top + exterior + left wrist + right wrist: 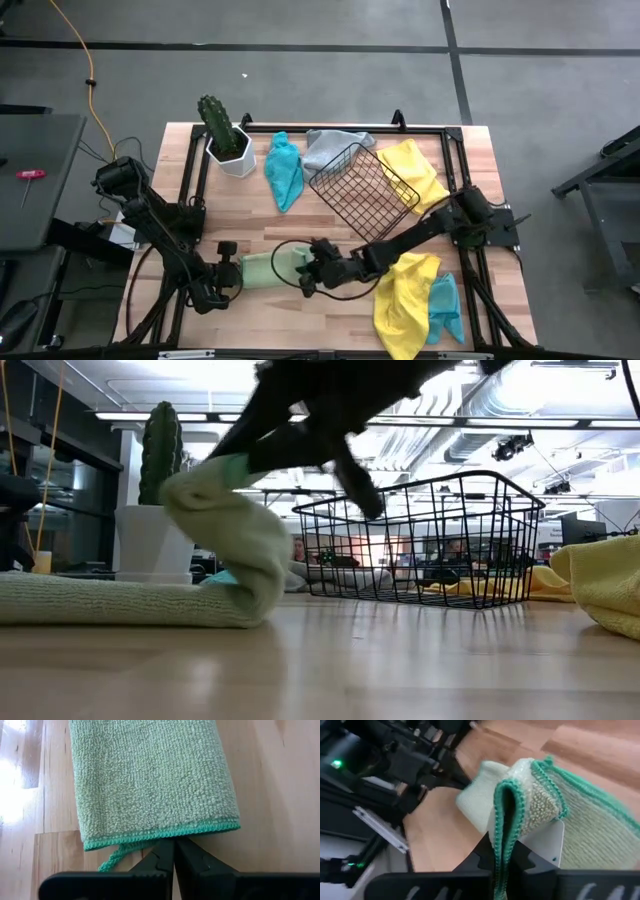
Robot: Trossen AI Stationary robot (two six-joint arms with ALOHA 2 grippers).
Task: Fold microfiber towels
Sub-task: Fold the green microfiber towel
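A light green towel (262, 268) lies near the table's front, left of centre. Its right end (228, 500) is lifted and curled back over the flat part (110, 600). My right gripper (303, 268) is shut on that lifted end. My left gripper (232, 270) is shut at the towel's left hem (160, 834). At the back lie a teal towel (284, 170), a grey one (335, 148) and a yellow one (415, 172). Another yellow towel (405, 295) and a teal one (446, 308) lie at the front right. My left gripper meets the towel's green-stitched left hem (175, 834) with its shut fingertips, slanting down from the table's left. The hem covers the tips, so pinch or press cannot be told. That end lies flat on the wood. My right gripper pinches the towel's right hem (506, 807) between its two fingers, coming from the table's right. The hem is doubled over there, more than one layer. The held end is lifted clear and bends over the rest, which lies on the table.
A black wire basket (362, 188) stands upright at the back centre, partly on the grey and yellow towels. A cactus in a white pot (228, 140) stands at the back left. Bare wood (300, 315) shows along the near edge in front of the green towel.
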